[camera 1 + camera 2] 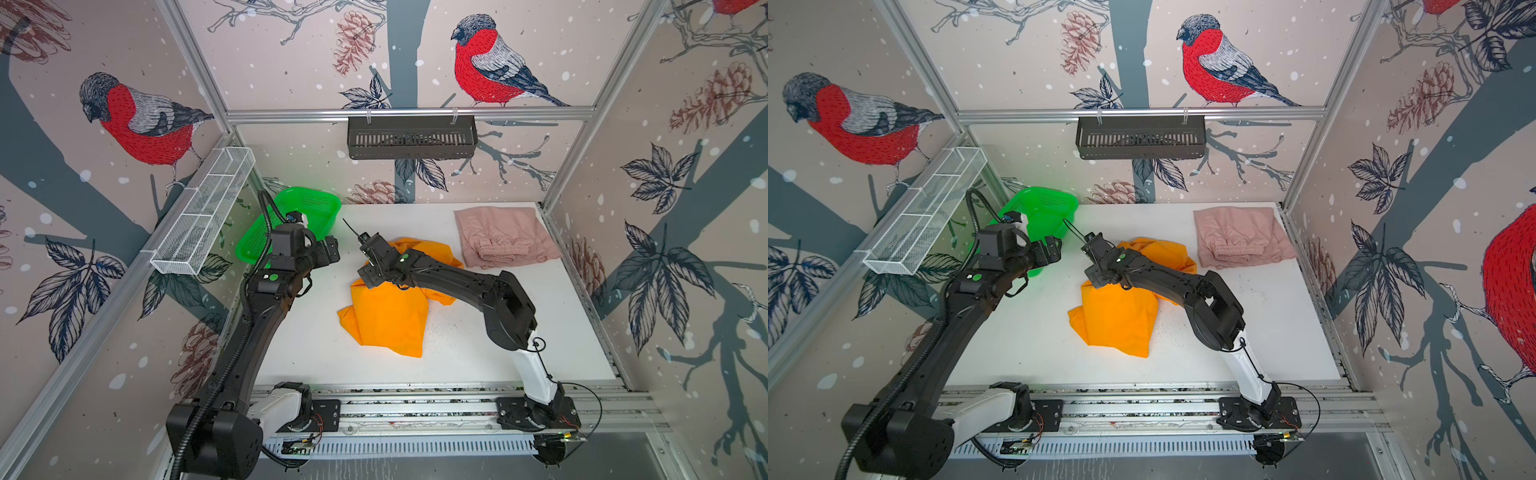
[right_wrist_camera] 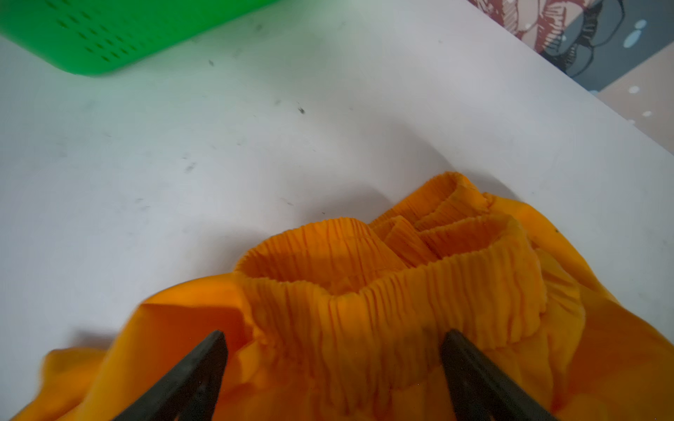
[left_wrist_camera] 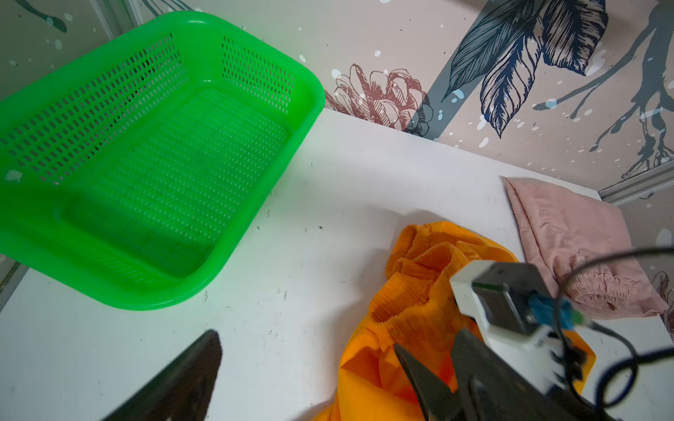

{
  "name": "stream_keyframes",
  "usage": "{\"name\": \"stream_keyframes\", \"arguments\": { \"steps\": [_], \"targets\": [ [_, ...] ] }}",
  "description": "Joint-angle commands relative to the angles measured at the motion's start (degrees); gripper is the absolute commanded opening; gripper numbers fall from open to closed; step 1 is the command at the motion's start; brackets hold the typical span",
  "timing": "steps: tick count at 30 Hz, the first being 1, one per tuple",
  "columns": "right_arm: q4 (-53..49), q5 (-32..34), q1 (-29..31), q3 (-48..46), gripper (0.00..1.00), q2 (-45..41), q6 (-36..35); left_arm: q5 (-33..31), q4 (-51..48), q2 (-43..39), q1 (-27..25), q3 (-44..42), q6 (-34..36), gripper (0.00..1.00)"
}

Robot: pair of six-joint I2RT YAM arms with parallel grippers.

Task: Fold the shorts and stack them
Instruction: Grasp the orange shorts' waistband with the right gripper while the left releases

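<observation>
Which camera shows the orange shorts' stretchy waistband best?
The right wrist view: the waistband is large in the lower middle of the frame, its gathers sharp. The left wrist view shows it smaller, partly behind the right arm. In both top views that arm hides most of it.

In front of me, thin bright orange fabric shorts lie crumpled mid desk, gathered waistband bunched up; dusty pink fabric shorts lie folded far right.

Two thin fabric shorts: one dusty pink pair, one bright orange pair. One green plastic mesh basket. One white wire mesh rack. One black slotted wall shelf. One white bench. Two black robot hands: left hand, right hand.
</observation>
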Motion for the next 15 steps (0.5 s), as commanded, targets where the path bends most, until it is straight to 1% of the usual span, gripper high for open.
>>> {"name": "stream_keyframes", "arguments": {
  "steps": [1,2,3,5,6,7,8,10,12,13,15],
  "targets": [
    [-4.7,6.7,-0.5,2.3,0.92,2.1,-0.8,1.5,0.6,-1.3,0.2,-1.3,-0.7,0.98],
    [-4.2,5.8,-0.6,2.2,0.91,2.3,-1.1,1.6,0.6,-1.7,0.2,-1.6,-0.7,0.98],
    [-3.3,4.4,-0.7,1.9,0.85,2.3,-1.5,1.6,0.7,-2.0,0.2,-2.0,-0.6,0.98],
    [-2.0,2.8,-0.8,2.3,0.67,2.8,-2.6,1.4,1.1,-2.6,0.3,-2.1,-0.6,0.98],
    [-1.9,1.9,-0.9,3.4,0.53,3.2,-3.1,1.3,1.2,-2.7,0.3,-2.1,-0.6,0.98],
    [-2.0,1.0,-1.1,5.0,0.36,3.8,-3.5,1.1,1.1,-2.7,0.3,-2.1,-0.5,0.98],
    [-1.9,-0.9,-1.3,6.4,0.27,4.0,-4.3,0.7,1.0,-2.9,0.4,-2.1,-0.5,0.98],
    [-0.9,-8.3,-1.9,9.3,0.10,3.8,-6.0,-0.3,0.6,-3.5,0.6,-2.1,-0.2,0.98],
    [-0.6,-17.5,-2.6,12.9,0.04,3.2,-8.5,-1.4,0.0,-4.1,1.3,-2.1,0.1,0.98],
    [-1.1,-22.7,-2.9,15.2,0.04,2.8,-9.7,-1.5,-0.2,-4.5,1.9,-1.9,0.3,0.98],
    [-2.2,-31.1,-3.9,18.9,0.03,1.2,-11.7,-0.7,-0.7,-4.7,3.9,-1.3,0.5,0.98]
  ]
}}
